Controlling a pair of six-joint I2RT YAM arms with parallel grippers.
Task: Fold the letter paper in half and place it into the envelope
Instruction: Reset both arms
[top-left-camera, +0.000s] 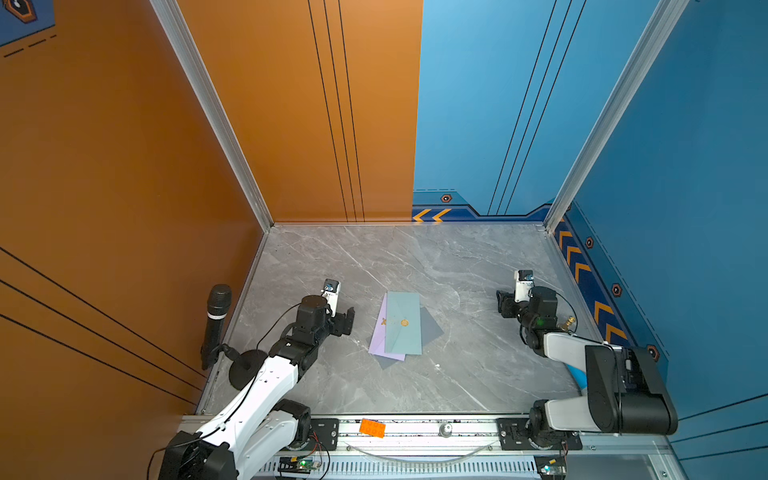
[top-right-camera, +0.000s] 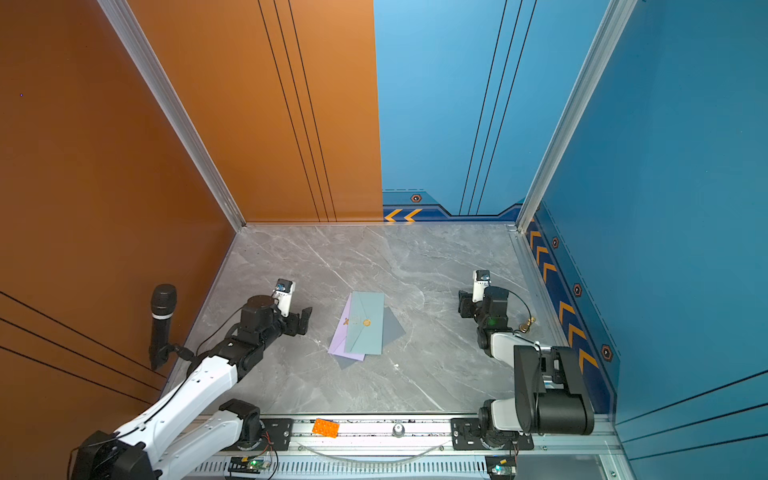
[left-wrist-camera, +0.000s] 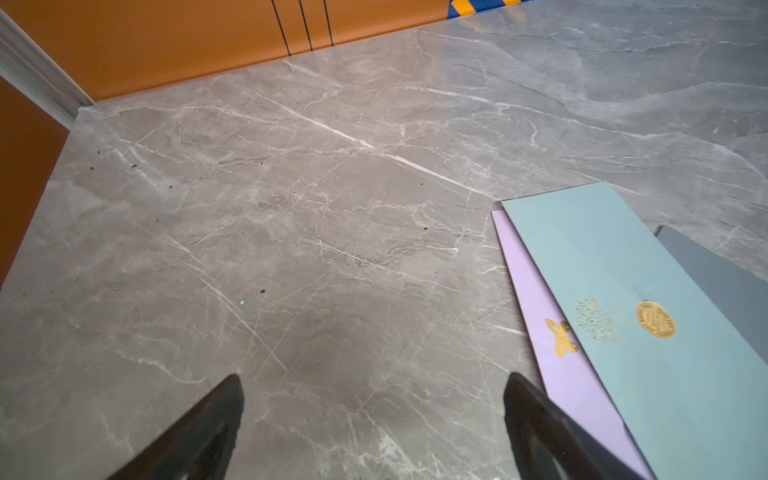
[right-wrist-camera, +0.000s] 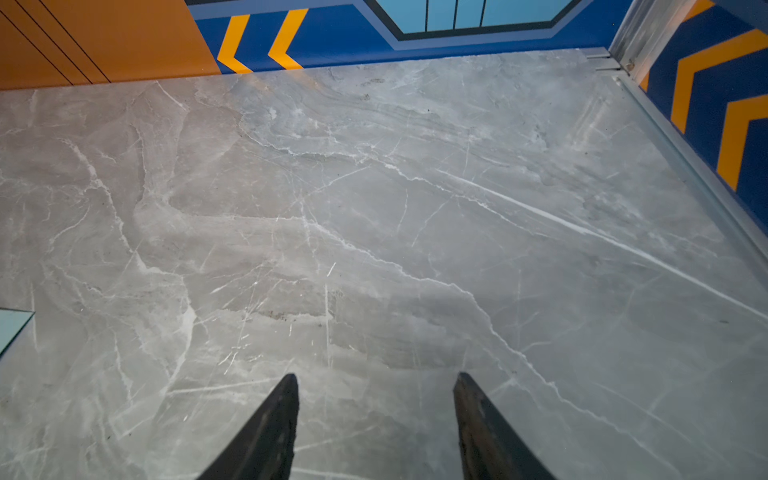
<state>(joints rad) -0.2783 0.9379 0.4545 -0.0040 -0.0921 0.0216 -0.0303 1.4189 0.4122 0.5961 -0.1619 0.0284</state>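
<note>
**Desk** (top-left-camera: 415, 257): grey marble-patterned top, walled in orange and blue.

**Surroundings**
- Microphone (top-left-camera: 216, 320): black, upright on a round stand, at the desk's edge behind the left pincer (top-left-camera: 348, 322), on its outer side.
- Orange block (top-left-camera: 372, 428): lies on the front rail between the two arm bases, off the desk, and blocks neither pincer.
- Brass fitting (top-left-camera: 567, 323): small, just beside the right arm, behind the right pincer (top-left-camera: 503, 305).
- The bare desk between each pincer and the stack has nothing standing on it.

**Stack, between the two pincers**
- Envelope (top-left-camera: 403, 322): pale teal, lying flat on top with its flap side up and a round gold seal (left-wrist-camera: 656, 320) on it.
- Lilac sheet (top-left-camera: 380, 340): lies under the envelope and juts out toward the left pincer. It bears a gold butterfly (left-wrist-camera: 561, 336).
- Grey sheet (top-left-camera: 430, 328): lowest of the three, jutting out toward the right pincer.
- Which sheet is the letter paper cannot be told. No paper can be seen inside the envelope.

**Left pincer**: jaws spread wide with nothing between them, over bare desk. It is near the lilac edge, and the top views show a gap between them.

**Right pincer**: jaws parted less widely and holding nothing. It faces bare desk and is well apart from the stack. Only a teal corner of the envelope shows in its wrist view.
</note>
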